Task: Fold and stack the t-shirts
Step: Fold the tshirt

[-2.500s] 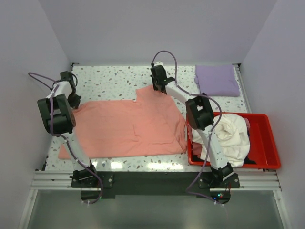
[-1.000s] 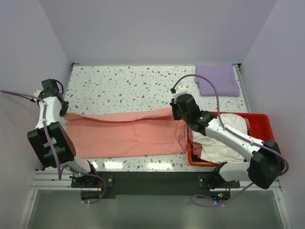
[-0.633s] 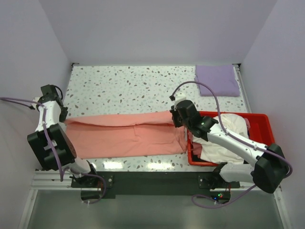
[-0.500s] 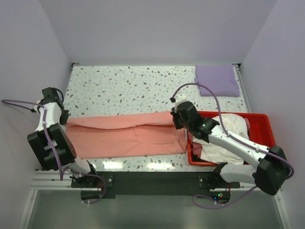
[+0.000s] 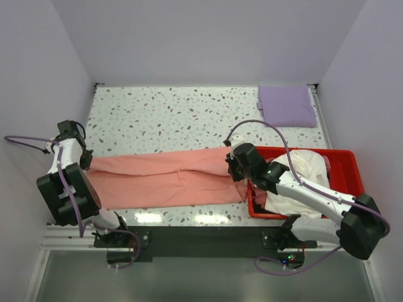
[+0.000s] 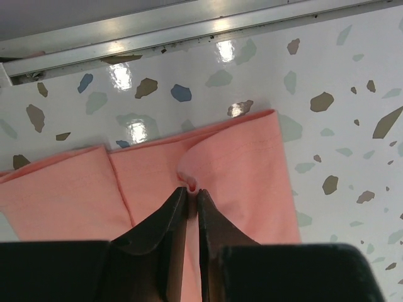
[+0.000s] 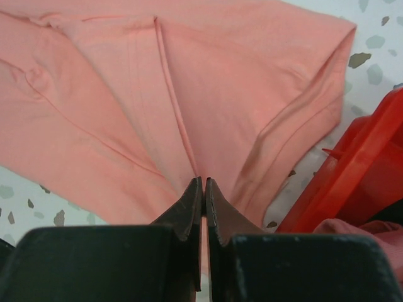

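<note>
Left gripper point(image 6: 192, 189) and right gripper point(image 7: 203, 180) each clamp narrow jaws on the salmon-pink t-shirt point(image 5: 164, 179), first fold apparently half-laid; lavender t-shirt point(image 5: 286, 106) lies folded beyond the right jaws, cream-white t-shirt point(image 5: 308, 170) awaits in red bin point(image 5: 347, 184).

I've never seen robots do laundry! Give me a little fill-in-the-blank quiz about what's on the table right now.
1. The long t-shirt pinched by the left tool and the right tool is ____ in colour.
2. The cream-white t-shirt lies heaped inside the ____ bin.
3. The folded lavender t-shirt rests at the far ____ corner of the table.

Missing words: salmon-pink; red; right.
</note>
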Robot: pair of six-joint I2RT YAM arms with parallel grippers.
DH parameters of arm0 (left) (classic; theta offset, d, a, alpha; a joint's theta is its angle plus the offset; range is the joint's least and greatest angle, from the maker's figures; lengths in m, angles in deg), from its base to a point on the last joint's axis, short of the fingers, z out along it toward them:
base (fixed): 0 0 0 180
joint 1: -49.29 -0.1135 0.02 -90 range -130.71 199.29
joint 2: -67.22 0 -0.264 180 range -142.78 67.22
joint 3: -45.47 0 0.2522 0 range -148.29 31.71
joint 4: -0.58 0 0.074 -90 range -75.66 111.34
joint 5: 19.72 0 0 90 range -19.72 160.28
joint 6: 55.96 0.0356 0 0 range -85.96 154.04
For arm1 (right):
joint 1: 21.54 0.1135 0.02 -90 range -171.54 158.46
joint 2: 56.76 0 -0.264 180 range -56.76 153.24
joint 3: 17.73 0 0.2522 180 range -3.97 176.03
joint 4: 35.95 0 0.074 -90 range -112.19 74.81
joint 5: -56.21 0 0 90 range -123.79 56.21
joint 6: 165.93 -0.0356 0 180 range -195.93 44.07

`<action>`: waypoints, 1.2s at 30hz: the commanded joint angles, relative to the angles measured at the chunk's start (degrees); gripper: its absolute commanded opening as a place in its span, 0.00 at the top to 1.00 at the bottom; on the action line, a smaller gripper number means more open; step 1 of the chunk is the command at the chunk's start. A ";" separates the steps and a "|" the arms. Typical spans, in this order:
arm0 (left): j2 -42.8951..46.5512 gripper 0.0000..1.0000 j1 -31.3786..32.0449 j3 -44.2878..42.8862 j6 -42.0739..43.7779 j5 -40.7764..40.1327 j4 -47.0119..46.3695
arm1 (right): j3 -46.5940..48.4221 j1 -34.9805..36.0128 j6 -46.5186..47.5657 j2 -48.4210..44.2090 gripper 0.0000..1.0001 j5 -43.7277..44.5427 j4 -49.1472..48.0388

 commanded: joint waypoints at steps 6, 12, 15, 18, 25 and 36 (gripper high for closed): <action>2.45 0.81 -2.49 -4.62 -1.87 -1.85 1.71 | -0.97 6.48 -0.72 4.07 0.96 -2.33 3.59; 3.15 0.68 -3.37 -5.33 -1.08 0.95 1.89 | -1.15 11.32 -1.87 5.84 0.45 -0.67 7.37; 4.91 0.28 -3.37 -4.27 -0.03 3.59 0.41 | -0.45 12.55 -2.66 4.53 0.01 0.04 10.10; 7.89 0.02 -3.37 -2.69 1.38 8.16 -1.62 | 1.04 13.26 -2.22 2.59 0.01 -0.49 10.98; 11.86 0.00 6.97 3.46 2.79 11.34 -6.28 | 8.07 13.26 -0.55 2.92 0.01 -4.53 7.12; 5.88 0.00 11.66 10.75 5.16 9.93 -10.85 | 20.99 8.17 -6.35 22.77 0.01 -3.90 4.39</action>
